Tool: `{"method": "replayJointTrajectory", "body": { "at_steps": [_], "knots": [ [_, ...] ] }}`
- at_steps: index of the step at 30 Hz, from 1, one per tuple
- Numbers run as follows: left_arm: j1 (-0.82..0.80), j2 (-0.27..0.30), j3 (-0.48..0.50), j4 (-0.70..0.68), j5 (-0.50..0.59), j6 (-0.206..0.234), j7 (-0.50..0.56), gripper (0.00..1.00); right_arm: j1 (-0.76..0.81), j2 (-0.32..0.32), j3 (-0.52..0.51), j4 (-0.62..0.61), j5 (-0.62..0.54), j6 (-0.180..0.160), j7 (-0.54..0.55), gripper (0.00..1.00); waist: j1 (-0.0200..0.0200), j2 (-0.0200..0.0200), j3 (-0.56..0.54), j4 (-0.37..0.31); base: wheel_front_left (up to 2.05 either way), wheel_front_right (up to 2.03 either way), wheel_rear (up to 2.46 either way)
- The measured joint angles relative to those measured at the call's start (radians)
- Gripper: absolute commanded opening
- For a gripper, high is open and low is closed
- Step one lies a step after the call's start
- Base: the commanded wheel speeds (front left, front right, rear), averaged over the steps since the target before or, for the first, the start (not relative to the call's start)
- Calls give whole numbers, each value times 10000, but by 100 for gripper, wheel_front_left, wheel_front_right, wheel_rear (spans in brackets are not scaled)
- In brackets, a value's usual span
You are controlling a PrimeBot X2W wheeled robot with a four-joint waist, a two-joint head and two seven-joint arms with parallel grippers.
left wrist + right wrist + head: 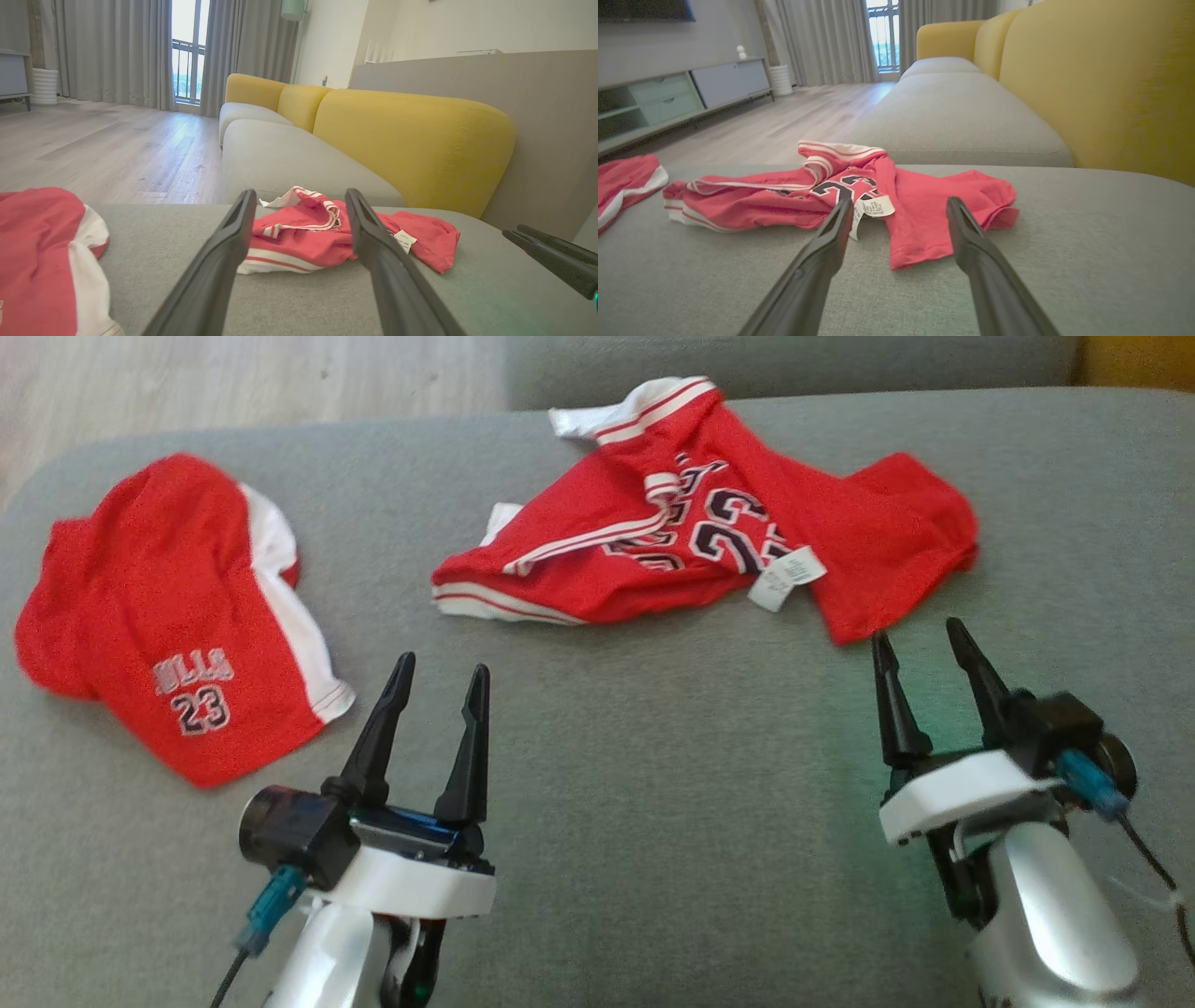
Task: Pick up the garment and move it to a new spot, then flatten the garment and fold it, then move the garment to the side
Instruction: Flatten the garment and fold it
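Note:
A crumpled red jersey (709, 532) with white trim, dark numbers and a white label lies at the far middle of the grey cushion (653, 775). The same garment (303, 233) shows ahead in the left wrist view and as a heap (924, 205) in the right wrist view. My left gripper (443, 665) stands open, short of the garment's near left edge and apart from it. Close to its near right corner, my right gripper (917, 630) also stands open, its fingertips just short of the cloth. Both hold nothing.
A second red and white garment (159, 616), marked 23, lies flat at the cushion's left. Yellow sofa backrests (411, 140) rise behind the seat. Wood floor (117, 140) lies beyond the cushion's left edge, with a low cabinet (668, 93) farther off.

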Motion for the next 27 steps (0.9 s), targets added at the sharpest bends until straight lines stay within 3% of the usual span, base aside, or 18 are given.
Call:
{"method": "replayJointTrajectory", "body": {
  "at_steps": [11,19,20,21,22,27],
  "knots": [
    [-438,0,-357,21,-199,6,0,100,-1717,-198,-1538,2424,-2251,0,863,100,2,0,919,1092,0,0,0],
    [-571,0,-520,19,-360,105,0,100,-2708,-184,-1833,3942,-2828,0,1106,100,1,0,1331,1422,0,0,0],
    [-609,0,-522,17,-368,113,0,100,-2856,-184,-1868,4092,-2855,0,1120,83,1,0,1338,1417,0,0,0],
    [-623,0,-516,15,-368,151,0,100,-3004,-184,-1875,4245,-2874,0,1118,6,1,0,1333,1393,0,0,0],
    [-622,0,-506,19,-366,180,0,100,-3120,-180,-1871,4389,-2928,0,1108,0,1,0,1319,1357,0,0,0],
    [-612,-2,-380,136,-336,178,0,100,-3224,-163,-1875,4907,-3181,0,614,0,1,0,1106,1093,0,0,0]
  ]
}}
